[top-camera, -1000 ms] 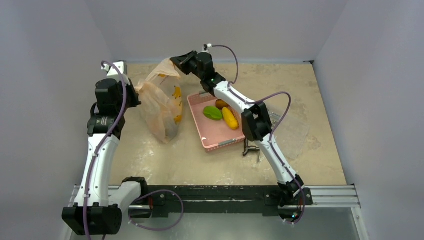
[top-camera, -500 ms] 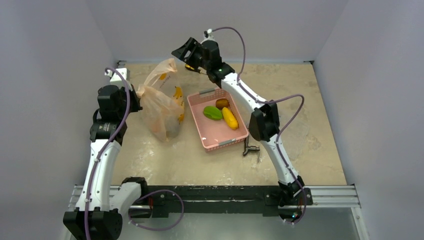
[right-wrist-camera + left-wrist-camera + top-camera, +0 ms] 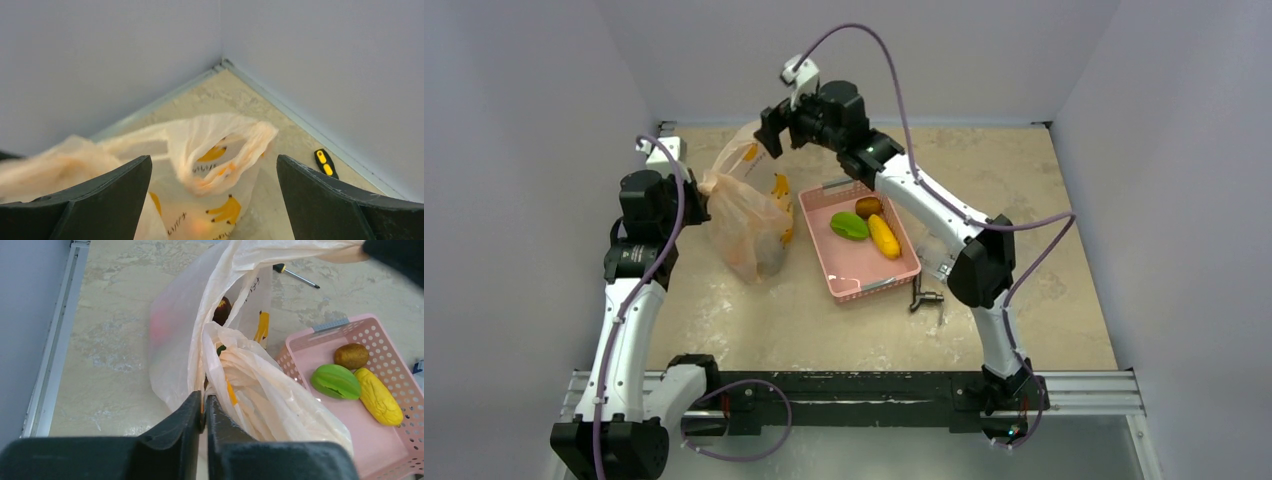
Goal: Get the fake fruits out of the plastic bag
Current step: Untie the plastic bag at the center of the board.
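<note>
peach plastic bag [image 3: 175, 340] holds fake fruits [image 3: 223, 310], pinched by left end effector [image 3: 204, 404]; right end effector [image 3: 212, 162] spread wide

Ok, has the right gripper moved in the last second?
Yes. The right gripper has risen and let go of the plastic bag; its wrist now shows higher against the back wall, and the jaws are open.

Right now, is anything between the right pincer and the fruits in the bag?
Yes, the handle loop and film of the plastic bag lie under the open right pincer, over the fake fruits inside.
</note>
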You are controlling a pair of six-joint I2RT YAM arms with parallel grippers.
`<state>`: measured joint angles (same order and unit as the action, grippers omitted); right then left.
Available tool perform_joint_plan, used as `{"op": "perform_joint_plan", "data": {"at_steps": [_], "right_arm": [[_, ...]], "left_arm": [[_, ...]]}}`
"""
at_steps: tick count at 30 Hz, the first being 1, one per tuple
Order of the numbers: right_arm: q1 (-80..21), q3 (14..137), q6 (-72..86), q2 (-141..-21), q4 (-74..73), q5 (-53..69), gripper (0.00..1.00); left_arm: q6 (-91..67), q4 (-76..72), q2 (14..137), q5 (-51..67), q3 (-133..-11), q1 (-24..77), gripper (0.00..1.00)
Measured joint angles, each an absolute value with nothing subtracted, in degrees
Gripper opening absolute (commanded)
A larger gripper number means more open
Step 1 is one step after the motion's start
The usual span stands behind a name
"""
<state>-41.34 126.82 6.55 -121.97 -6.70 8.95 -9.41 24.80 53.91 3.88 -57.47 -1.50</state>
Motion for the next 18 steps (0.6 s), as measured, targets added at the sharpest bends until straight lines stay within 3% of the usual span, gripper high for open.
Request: {"op": "perform_joint_plan", "data": {"at_steps": [4, 11, 18], "right_arm": [[-46.04, 120.36, -6.48, -121.80, -6.94, 8.84, 0.96], [-48.29, 124.25, -14.00, -126.26, -7.09, 6.52, 0.91], [-47.13, 128.46, -14.11, -130.19, -5.02, 2.37, 0.92]], "left_arm": [[-9.47, 24.91, 53.84, 4.89, -57.47, -1.50, 0.45], [-11.07, 26.00, 53.04, 7.35, -57.98, -1.50, 0.82], [-13.47, 34.79, 53.47, 9.15, -67.16, -1.50, 0.94]]}}
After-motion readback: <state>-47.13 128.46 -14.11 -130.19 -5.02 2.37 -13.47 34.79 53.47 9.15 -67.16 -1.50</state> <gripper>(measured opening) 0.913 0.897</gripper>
